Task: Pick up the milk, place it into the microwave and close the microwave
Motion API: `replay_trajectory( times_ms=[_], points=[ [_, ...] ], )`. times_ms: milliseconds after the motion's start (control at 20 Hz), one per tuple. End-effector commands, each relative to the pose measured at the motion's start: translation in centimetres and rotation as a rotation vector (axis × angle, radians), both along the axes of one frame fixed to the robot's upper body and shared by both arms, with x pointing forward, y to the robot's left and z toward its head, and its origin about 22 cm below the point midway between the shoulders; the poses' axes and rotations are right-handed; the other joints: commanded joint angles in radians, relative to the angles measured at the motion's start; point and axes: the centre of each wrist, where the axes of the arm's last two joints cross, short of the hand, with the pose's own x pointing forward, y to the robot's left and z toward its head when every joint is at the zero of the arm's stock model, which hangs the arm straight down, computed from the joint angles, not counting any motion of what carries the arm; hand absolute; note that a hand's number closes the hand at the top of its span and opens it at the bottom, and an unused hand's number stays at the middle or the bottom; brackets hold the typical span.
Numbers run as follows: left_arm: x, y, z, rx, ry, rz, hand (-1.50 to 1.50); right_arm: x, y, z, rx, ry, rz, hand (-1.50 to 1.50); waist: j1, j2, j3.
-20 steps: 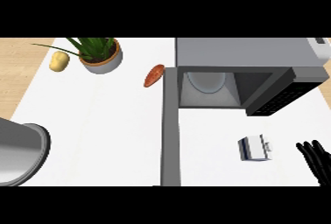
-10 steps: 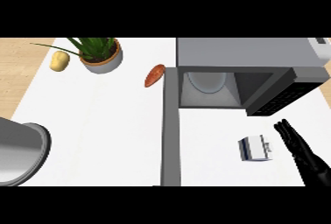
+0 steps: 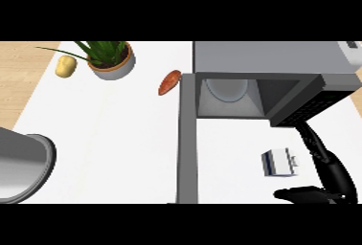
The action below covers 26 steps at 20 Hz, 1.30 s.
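The milk (image 3: 278, 162) is a small white and blue carton on the white counter, below the microwave. The microwave (image 3: 265, 72) is grey, with its cavity open toward me and its door (image 3: 308, 107) swung out on the left. My right hand (image 3: 327, 165) is open just right of the carton, fingers straight and pointing up toward the control panel, thumb stretched out below the carton. No contact with the carton shows. My left hand is out of view.
A potted plant (image 3: 109, 60), a yellow potato (image 3: 66, 66) and a reddish sweet potato (image 3: 170, 82) lie at the back left. A grey metal basin (image 3: 21, 167) sits at the left edge. The open microwave door, seen edge-on, runs down over the counter.
My right hand has moved up and left from the lower right corner, its fingers stretching out beside the milk. The carton has not moved.
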Motion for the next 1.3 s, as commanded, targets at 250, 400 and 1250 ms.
replay_trajectory(
  times_ms=[250, 400, 1250],
  points=[
    [-1.7, 0.1, -0.7, -0.016, -0.010, 0.017, -1.50, -0.3, -1.0, -3.2, 0.015, 0.055, 0.078, -1.50, -0.001, -0.002, 0.000],
    [-1.0, -1.0, -0.3, -0.013, -0.012, 0.015, -1.50, 1.2, -2.2, -4.1, -0.025, 0.079, 0.099, -1.50, 0.002, -0.001, 0.000],
    [-2.1, 0.5, -0.2, -0.012, 0.008, 0.010, -1.50, 3.3, -1.5, -8.4, -0.275, 0.000, -0.003, 1.50, 0.008, 0.002, 0.001]
  ],
)
